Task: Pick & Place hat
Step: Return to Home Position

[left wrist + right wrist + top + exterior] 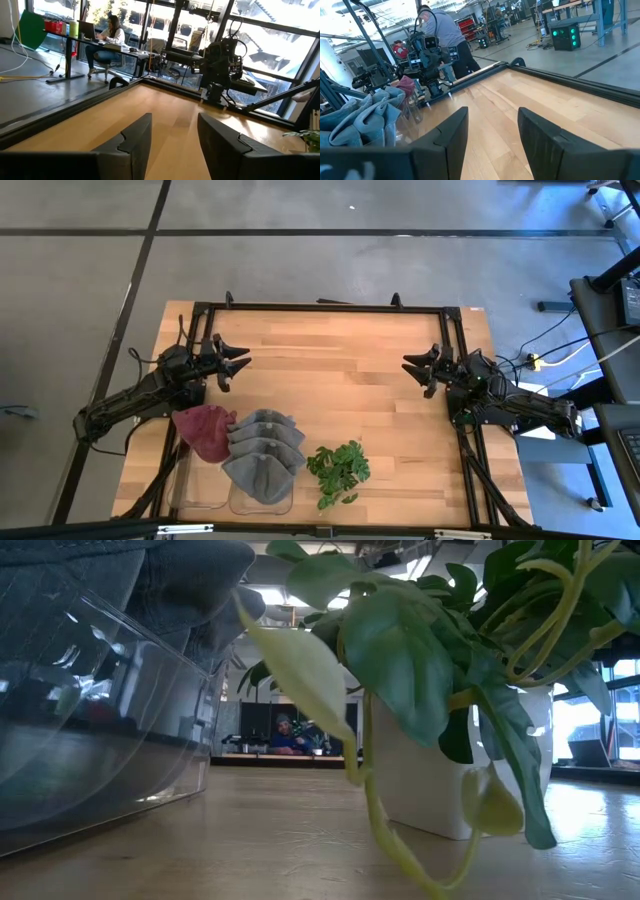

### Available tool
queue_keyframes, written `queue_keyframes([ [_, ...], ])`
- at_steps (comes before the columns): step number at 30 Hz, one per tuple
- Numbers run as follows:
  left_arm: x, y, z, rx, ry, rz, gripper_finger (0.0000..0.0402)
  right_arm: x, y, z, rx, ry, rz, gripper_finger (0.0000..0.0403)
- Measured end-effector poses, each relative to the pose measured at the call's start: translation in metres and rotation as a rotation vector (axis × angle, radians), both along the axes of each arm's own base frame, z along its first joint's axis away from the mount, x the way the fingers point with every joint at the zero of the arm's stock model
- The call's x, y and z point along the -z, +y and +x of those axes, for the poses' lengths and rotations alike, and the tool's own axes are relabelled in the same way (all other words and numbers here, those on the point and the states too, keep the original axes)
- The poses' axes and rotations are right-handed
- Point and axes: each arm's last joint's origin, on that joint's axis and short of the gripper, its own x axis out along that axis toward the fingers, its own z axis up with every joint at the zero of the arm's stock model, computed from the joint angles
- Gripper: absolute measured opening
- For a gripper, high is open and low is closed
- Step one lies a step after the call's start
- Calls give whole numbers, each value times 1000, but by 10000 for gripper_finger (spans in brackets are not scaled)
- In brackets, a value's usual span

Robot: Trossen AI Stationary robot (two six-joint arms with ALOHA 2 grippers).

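A dark red hat (205, 431) lies draped over the rim of a clear plastic bin at the table's near left. Beside it a stack of grey hats (263, 454) fills a second clear bin; the grey hats (362, 116) and the red hat (406, 84) also show in the right wrist view. My left gripper (236, 364) hovers open above the table's left side, just beyond the red hat, touching nothing. My right gripper (415, 368) waits open over the table's right side. Each wrist view shows its own open fingers above bare wood.
A potted green plant (338, 470) stands near the table's near edge, right of the bins; its white pot (425, 780) and leaves fill the low view. A black frame (320, 307) runs along the table's far edge and sides. People are in the room beyond.
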Motion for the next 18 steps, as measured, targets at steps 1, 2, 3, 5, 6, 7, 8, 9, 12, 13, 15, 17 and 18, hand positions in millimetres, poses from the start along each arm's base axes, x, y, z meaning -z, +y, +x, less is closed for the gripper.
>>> queue_keyframes([
  [1, 0, 0, 0, 0, 0, 0, 155, 0, 0, 0, 0, 0, 0, 172],
  [2, 0, 0, 0, 0, 0, 0, 155, 0, 0, 0, 0, 0, 0, 172],
  [3, 0, 0, 0, 0, 0, 0, 155, 0, 0, 0, 0, 0, 0, 172],
  [5, 0, 0, 0, 0, 0, 0, 155, 0, 0, 0, 0, 0, 0, 172],
  [6, 0, 0, 0, 1, 0, 0, 155, 0, 0, 0, 0, 0, 0, 172],
  [7, 0, 0, 0, 0, 0, 0, 155, 0, 0, 0, 0, 0, 0, 172],
  [8, 0, 0, 0, 0, 0, 0, 155, 0, 0, 0, 0, 0, 0, 172],
  [9, 0, 0, 0, 0, 0, 0, 155, 0, 0, 0, 0, 0, 0, 172],
  [12, 0, 0, 0, 0, 0, 0, 155, 0, 0, 0, 0, 0, 0, 172],
  [13, 0, 0, 0, 0, 0, 0, 155, 0, 0, 0, 0, 0, 0, 172],
  [15, 0, 0, 0, 0, 0, 0, 155, 0, 0, 0, 0, 0, 0, 172],
  [17, 0, 0, 0, 1, 0, 0, 155, 0, 0, 0, 0, 0, 0, 172],
  [18, 0, 0, 0, 0, 0, 0, 155, 0, 0, 0, 0, 0, 0, 172],
])
